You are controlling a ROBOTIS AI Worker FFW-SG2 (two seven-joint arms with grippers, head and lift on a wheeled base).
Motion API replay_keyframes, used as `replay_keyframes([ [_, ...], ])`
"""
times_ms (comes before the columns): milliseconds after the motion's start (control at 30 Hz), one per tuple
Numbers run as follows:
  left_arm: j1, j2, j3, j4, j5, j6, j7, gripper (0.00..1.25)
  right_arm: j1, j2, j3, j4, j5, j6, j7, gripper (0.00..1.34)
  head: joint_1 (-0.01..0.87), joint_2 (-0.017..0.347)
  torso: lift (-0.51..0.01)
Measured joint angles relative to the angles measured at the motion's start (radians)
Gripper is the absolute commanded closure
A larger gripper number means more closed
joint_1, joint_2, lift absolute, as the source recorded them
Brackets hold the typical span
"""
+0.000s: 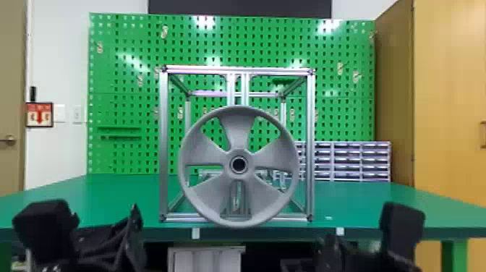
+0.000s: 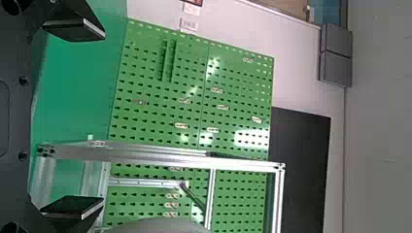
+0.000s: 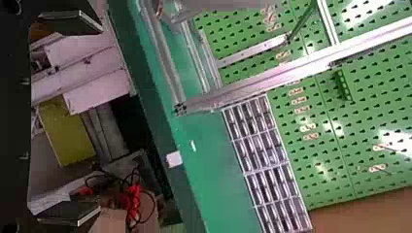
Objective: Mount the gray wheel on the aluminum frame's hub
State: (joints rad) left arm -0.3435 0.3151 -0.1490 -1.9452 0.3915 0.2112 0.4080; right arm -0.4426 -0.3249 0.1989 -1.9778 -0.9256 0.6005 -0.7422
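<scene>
The gray wheel [image 1: 237, 135] stands upright at the front of the aluminum frame [image 1: 163, 144], centered between its side posts, with neither gripper touching it. Its round center opening looks dark; the hub behind is hidden, so how the two join I cannot tell. Low on the left, my left gripper [image 1: 96, 229] is apart from the wheel; my right gripper [image 1: 365, 237] is low on the right. In the left wrist view the left gripper [image 2: 87, 119] is open and holds nothing, near the frame [image 2: 145, 154]. The right gripper [image 3: 85, 119] is likewise open and bare in the right wrist view.
The frame rests on a green table [image 1: 119, 199], close to its front edge. Behind stand a green pegboard [image 1: 123, 83] and small drawers [image 1: 347, 159] at the right. Below the table edge are red and black cables [image 3: 131, 196].
</scene>
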Motion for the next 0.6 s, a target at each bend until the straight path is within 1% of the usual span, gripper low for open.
replay_keyframes([
  [133,0.055,-0.001,0.023,-0.003,-0.012,-0.036,0.0,0.1,0.071,0.034,-0.003,-0.011,0.133,-0.055,0.038,0.08,-0.005,0.006,-0.499],
  [333,0.12,-0.005,0.054,-0.003,-0.03,-0.065,0.0,0.1,0.164,0.084,-0.016,-0.007,0.27,-0.142,0.07,0.08,-0.005,0.006,-0.499],
  [400,0.143,-0.008,0.062,0.001,-0.035,-0.074,-0.002,0.1,0.196,0.101,-0.023,0.002,0.325,-0.164,0.098,0.08,-0.005,0.006,-0.499],
  [533,0.185,-0.015,0.075,0.021,-0.048,-0.096,-0.03,0.1,0.256,0.132,-0.033,0.028,0.435,-0.217,0.151,0.08,-0.005,0.006,-0.499],
  [600,0.203,-0.02,0.081,0.034,-0.054,-0.105,-0.046,0.1,0.277,0.144,-0.034,0.042,0.471,-0.238,0.172,0.08,-0.005,0.006,-0.499],
])
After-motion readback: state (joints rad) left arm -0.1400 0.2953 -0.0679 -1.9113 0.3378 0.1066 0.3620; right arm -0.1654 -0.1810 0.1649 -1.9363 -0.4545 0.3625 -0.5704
